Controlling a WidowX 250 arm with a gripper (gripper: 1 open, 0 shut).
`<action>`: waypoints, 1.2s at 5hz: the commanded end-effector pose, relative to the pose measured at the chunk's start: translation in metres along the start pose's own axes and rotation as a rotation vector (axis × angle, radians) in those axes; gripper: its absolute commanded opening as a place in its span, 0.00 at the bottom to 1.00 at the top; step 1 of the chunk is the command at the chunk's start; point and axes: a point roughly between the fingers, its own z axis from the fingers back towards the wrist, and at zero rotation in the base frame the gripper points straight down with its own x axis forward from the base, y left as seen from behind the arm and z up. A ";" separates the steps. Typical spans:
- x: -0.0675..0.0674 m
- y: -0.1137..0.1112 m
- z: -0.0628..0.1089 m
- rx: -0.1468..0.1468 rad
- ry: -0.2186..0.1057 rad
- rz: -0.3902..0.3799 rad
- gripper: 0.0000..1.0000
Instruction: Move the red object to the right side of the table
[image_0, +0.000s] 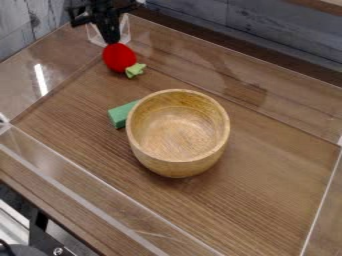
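Note:
The red object (119, 57), a small round toy fruit with a green leafy tip, lies just under my gripper (108, 39) at the far left of the table (267, 180). The dark fingers come down from the top edge of the view and are just above the fruit. It rests on the wood. The leafy tip points down and to the right. The upper part of the gripper is cut off by the frame.
A large wooden bowl (179, 130) stands in the middle of the table, with a flat green block (122, 114) touching its left side. Low clear acrylic walls (318, 215) border the tabletop. Bare wood lies to the right of the bowl.

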 end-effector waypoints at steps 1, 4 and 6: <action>-0.020 -0.018 0.053 -0.055 -0.081 -0.064 0.00; -0.020 -0.026 0.043 -0.046 -0.062 -0.079 0.00; -0.007 -0.027 0.027 -0.036 -0.052 -0.069 1.00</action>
